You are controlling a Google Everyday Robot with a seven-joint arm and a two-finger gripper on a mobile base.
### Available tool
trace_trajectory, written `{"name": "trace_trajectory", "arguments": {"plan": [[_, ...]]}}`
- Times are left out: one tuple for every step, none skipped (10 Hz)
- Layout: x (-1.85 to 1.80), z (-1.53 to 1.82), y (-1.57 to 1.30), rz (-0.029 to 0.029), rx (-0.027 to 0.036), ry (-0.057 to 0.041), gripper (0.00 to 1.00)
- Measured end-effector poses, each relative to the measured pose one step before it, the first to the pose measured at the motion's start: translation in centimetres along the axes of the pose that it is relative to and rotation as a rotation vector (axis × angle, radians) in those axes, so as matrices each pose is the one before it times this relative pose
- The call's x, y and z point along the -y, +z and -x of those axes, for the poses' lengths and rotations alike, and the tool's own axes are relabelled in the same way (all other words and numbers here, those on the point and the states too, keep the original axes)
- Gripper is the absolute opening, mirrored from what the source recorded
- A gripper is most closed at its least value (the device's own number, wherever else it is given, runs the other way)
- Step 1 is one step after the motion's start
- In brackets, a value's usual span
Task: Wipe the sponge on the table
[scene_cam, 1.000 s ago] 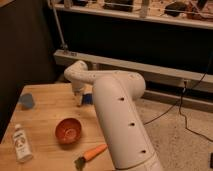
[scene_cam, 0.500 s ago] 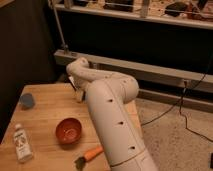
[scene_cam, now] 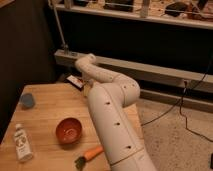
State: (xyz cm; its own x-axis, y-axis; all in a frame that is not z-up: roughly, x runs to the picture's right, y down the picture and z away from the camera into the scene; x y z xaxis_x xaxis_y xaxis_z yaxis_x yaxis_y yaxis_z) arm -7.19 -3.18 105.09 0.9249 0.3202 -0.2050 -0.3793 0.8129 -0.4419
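No readable text; gripper [scene_cam: 86,89] presses the sponge on the table [scene_cam: 47,107], near its far edge.

looks like a robot lab tbh: speckled floor [scene_cam: 170,132], loose cable [scene_cam: 181,100], metal rack [scene_cam: 145,11] behind the table [scene_cam: 45,107], gripper [scene_cam: 85,85] at its far edge
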Motion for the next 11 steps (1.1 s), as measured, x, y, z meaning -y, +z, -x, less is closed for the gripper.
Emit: {"name": "trace_trajectory", "arguments": {"plan": [[1.317, -1.551, 0.172, -0.00994, -0.01689, 0.03518, 0.22], [1.215, -1.709, 0.213, -0.01002, -0.02137, 0.03386, 0.22], [1.764, -2.518, 0.136, -0.01806, -0.03199, 0.04688, 0.22], [1.243, -1.883, 0.046, -0.01409, -0.02566, 0.03075, 0.22], [1.041, -1.552, -0.034, -0.01186, -0.02071, 0.02566, 0.22], [1.554, -2.394, -0.162, -0.01697, -0.02932, 0.04159, 0.22], [0.722, -1.280, 0.010, -0.00670, -0.01526, 0.02457, 0.22], [0.626, -1.387, 0.031, -0.00446, -0.01723, 0.02615, 0.22], [0.460, -1.385, -0.054, -0.00219, -0.01652, 0.02428, 0.22], [0.070, -0.910, -0.014, 0.00130, -0.01203, 0.01220, 0.22], [-0.245, -1.186, 0.007, 0.00615, -0.01688, 0.01136, 0.22]]}}
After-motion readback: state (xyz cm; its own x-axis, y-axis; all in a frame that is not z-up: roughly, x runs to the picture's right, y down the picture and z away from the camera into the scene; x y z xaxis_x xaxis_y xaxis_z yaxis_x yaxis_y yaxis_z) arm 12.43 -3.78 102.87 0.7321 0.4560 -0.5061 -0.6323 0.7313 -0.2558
